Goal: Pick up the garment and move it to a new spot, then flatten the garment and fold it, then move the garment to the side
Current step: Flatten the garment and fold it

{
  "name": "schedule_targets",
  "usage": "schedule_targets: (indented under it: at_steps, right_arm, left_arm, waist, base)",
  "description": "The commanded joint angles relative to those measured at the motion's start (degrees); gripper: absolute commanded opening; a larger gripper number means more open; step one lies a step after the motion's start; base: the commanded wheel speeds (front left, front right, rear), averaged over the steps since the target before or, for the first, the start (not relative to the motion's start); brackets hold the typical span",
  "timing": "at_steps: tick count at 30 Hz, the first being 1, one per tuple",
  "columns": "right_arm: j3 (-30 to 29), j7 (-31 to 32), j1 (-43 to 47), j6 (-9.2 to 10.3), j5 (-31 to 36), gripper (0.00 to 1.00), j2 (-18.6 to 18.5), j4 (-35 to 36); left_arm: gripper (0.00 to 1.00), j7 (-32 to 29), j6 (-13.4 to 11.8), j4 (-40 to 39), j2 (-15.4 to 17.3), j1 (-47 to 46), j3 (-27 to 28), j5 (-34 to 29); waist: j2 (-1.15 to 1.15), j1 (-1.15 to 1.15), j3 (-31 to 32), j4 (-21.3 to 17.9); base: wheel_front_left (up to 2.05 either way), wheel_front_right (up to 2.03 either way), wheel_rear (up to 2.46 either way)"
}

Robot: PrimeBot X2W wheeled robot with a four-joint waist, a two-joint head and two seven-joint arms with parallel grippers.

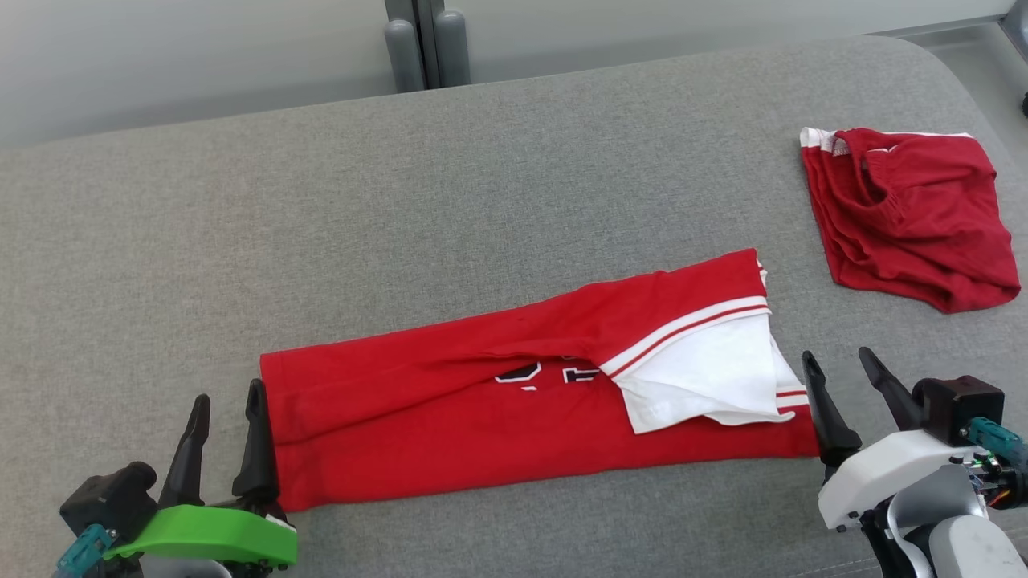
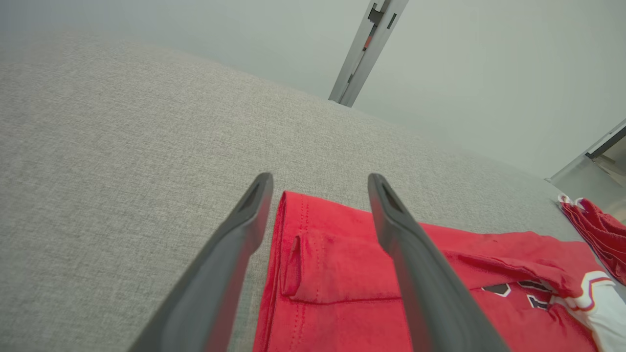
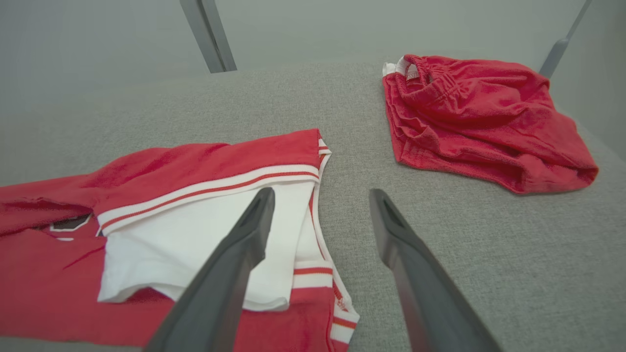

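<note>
Jaws: spread apart on both the left gripper (image 1: pixel 228 395) and the right gripper (image 1: pixel 837 357), holding nothing, each set low at one short end of the garment (image 1: pixel 450 401). Garment: red jersey with white striped trim, lying mid-counter as a long band doubled lengthwise, a white sleeve turned over its right end, black lettering partly hidden under the fold. Placement: the grippers flank the band's two ends, probably so each end can be taken for a crosswise fold. Second red garment (image 1: pixel 907 217): crumpled, well apart at the far right. Counter (image 1: pixel 401 201): grey woven fabric, rounded far corner. Room: pale wall (image 1: pixel 201 48) behind, grey upright post (image 1: pixel 426 40) at the counter's far edge.
</note>
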State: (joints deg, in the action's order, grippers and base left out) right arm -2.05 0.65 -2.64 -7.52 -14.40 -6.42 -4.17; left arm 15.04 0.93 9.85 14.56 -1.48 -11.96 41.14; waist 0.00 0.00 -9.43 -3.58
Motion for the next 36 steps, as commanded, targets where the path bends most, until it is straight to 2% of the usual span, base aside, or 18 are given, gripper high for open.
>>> schedule_targets:
  at_steps: [1,16,23,24,25,26,27,28,36]
  right_arm:
    - [-0.3,0.8,-0.3,0.07,0.8,1.0,0.0,-0.8]
    - [3.0,6.9,-10.2,0.08,3.3,1.0,-4.1,-17.8]
    - [7.1,9.4,-11.5,0.06,1.2,1.0,-3.6,-22.6]
    - [7.9,9.7,-11.6,0.03,0.9,0.63,-3.3,-23.2]
    - [8.4,10.0,-11.7,0.03,0.6,0.41,-3.1,-23.8]
    - [9.0,10.2,-12.0,0.02,0.4,0.26,-2.8,-24.3]
    - [9.3,10.2,-12.3,-0.07,0.3,0.06,-2.6,-24.7]
    - [9.7,10.1,-12.7,-0.13,0.1,0.0,-2.4,-25.2]
    - [9.0,7.0,-16.9,0.08,0.7,0.0,-3.3,-27.2]
  left_arm:
    - [1.0,0.1,0.0,-0.4,-0.6,0.9,1.0,-1.5]
    - [1.0,0.2,2.0,0.1,-6.0,2.5,6.3,-8.3]
    - [1.0,0.2,2.7,0.7,-7.4,2.4,7.7,-9.6]
    - [1.0,0.2,2.9,0.8,-7.6,2.4,7.8,-9.8]
    - [1.0,0.2,3.0,0.9,-7.7,2.3,7.9,-10.0]
    - [1.0,0.2,3.2,0.9,-7.8,2.1,7.9,-10.3]
    - [1.0,0.2,3.3,1.0,-7.9,1.9,8.0,-10.5]
    - [1.0,0.2,3.3,1.0,-8.1,1.7,7.9,-10.8]
    - [1.0,0.2,4.1,1.5,-8.7,0.5,7.8,-11.8]
  waist:
    - [0.0,0.0,0.1,0.5]
    - [0.0,0.0,-1.0,5.1]
    - [0.0,0.0,-0.8,5.9]
    - [0.0,0.0,-0.8,5.8]
    - [0.0,0.0,-0.8,5.8]
    - [0.0,0.0,-0.7,5.7]
    - [0.0,0.0,-0.7,5.6]
    - [0.0,0.0,-0.8,5.4]
    - [0.0,0.0,-0.9,4.2]
  base:
    - [0.0,0.0,0.0]
    - [0.0,0.0,0.0]
    - [0.0,0.0,0.0]
    - [0.0,0.0,0.0]
    - [0.0,0.0,0.0]
    - [0.0,0.0,0.0]
    - [0.0,0.0,0.0]
    - [0.0,0.0,0.0]
    - [0.0,0.0,0.0]
